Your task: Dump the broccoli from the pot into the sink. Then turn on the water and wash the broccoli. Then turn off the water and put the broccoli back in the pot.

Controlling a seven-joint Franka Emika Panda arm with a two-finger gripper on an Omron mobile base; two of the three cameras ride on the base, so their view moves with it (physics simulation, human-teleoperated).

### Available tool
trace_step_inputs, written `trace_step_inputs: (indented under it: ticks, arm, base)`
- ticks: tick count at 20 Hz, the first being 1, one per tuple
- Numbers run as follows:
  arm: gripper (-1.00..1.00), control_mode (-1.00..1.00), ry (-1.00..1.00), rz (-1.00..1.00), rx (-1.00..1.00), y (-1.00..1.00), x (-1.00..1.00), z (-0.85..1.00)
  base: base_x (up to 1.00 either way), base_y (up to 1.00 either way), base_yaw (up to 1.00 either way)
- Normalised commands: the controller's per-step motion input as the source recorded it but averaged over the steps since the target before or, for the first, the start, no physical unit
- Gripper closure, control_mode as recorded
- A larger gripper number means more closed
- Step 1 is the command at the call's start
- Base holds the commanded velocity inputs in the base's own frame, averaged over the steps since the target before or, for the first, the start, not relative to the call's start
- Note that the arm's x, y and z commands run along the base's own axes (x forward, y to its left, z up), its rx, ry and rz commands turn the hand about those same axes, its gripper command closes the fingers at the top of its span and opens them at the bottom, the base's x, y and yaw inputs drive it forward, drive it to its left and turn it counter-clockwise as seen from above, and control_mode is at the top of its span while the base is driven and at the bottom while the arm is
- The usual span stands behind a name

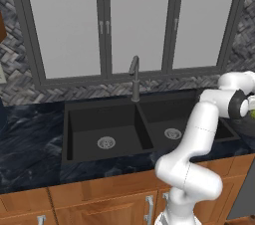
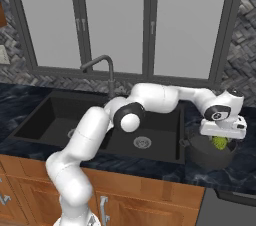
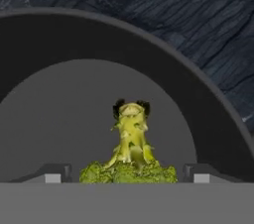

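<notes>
The broccoli (image 3: 130, 134), a yellow-green knobbly lump, sits inside the pot (image 3: 198, 84), stem end toward the camera and florets toward the pot floor. My gripper (image 3: 126, 174) hangs straight over it, open, and each fingertip (image 3: 53, 174) stands a small gap away from the florets. In the right base view the pot (image 2: 200, 155) rests on the dark counter just right of the sink (image 2: 45, 120), with the gripper (image 2: 220, 139) reaching down into its mouth above the broccoli (image 2: 219, 143). Both sink (image 1: 99, 119) basins hold nothing but their silver drains.
The slim grey gooseneck faucet (image 1: 134, 77) stands behind the divider between the basins, spout (image 2: 95, 62) turned left; no water runs. Dark marble counter (image 1: 30, 139) lies left of the sink. Tall windows and a herringbone backsplash close off the back. Wooden cabinet fronts (image 1: 99, 199) run below.
</notes>
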Motion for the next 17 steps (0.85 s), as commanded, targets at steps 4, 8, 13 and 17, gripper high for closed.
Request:
trace_step_inputs:
  ticks: [4,8,13,17]
  arm:
    - [-1.0,-1.0,-0.01,0.0,0.0,0.08,-0.17,0.28]
    - [-1.0,-1.0,-0.1,0.0,-0.03,0.32,-0.49,0.63]
    - [-1.0,-1.0,-0.26,-0.03,-0.1,0.65,-0.77,0.79]
    - [-1.0,-1.0,-0.27,-0.11,-0.14,0.77,-0.83,0.76]
  base:
    - [0.0,0.0,0.0]
    - [0.0,0.0,0.0]
    - [0.0,0.0,0.0]
    - [0.0,0.0,0.0]
